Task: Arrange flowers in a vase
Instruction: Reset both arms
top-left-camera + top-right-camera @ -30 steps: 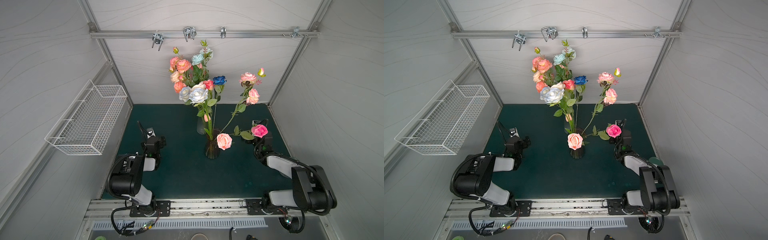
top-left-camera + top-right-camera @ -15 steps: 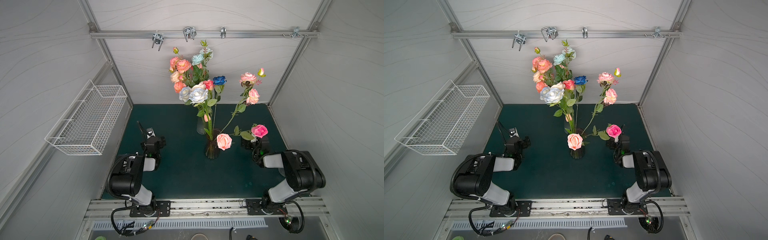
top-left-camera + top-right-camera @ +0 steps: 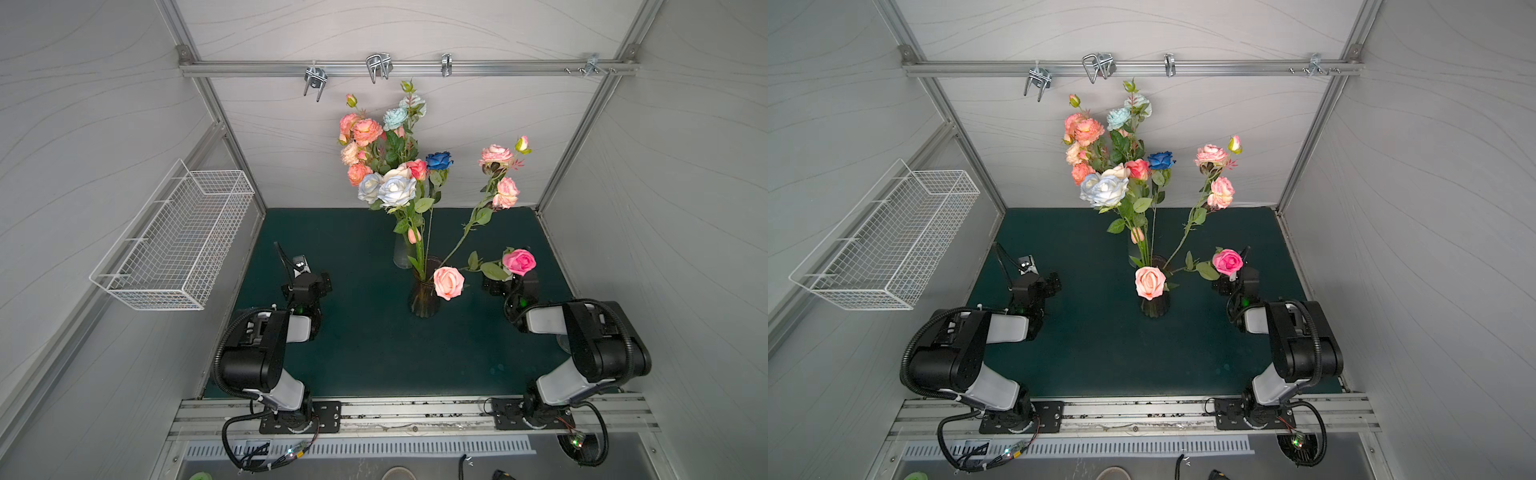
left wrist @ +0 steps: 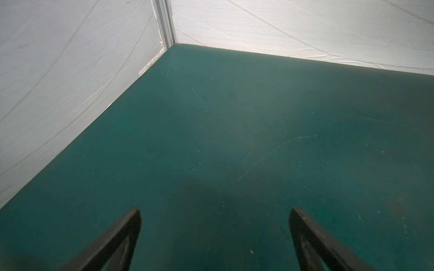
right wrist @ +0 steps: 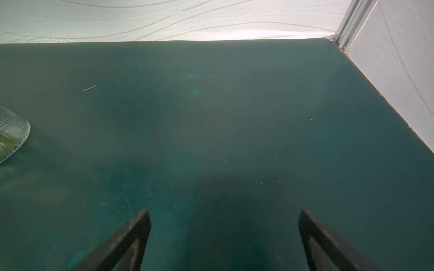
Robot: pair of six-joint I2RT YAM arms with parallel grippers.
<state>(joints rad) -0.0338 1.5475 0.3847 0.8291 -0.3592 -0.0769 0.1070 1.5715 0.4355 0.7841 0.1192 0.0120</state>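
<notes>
Both top views show the flowers (image 3: 397, 189) standing in the vase (image 3: 424, 303) at the middle of the desk (image 3: 365, 353). The wrist views show instead my left tool (image 4: 215, 209) and right tool (image 5: 224, 211), both wide and empty.

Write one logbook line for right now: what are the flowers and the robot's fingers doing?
flowers: standing in vase | left fingers: open, empty, above mat | right fingers: open, empty, above mat
</notes>
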